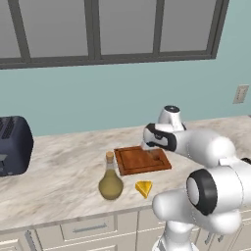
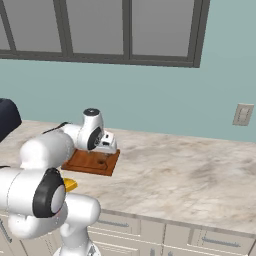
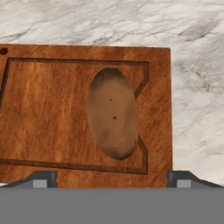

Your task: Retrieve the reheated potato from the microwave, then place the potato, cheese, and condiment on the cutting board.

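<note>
Potato (image 3: 113, 113) lies on board (image 3: 48, 109); gripper (image 3: 111, 178) above, fingers wide, empty. Cheese (image 1: 144, 188), bottle (image 1: 111, 179) on counter (image 1: 59, 166) nearby.

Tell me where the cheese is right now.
In the left base view the cheese lies on the counter, in front of the cutting board, right of the condiment.

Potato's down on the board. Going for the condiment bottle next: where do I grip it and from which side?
A judgement: take the condiment at its narrow neck just under the cork, or across the upper belly, coming in level from the counter's front edge. It stands upright, and the bulbous belly is wide for the open gripper. The cutting board lies behind it and the cheese beside it, so the front looks freest.
</note>
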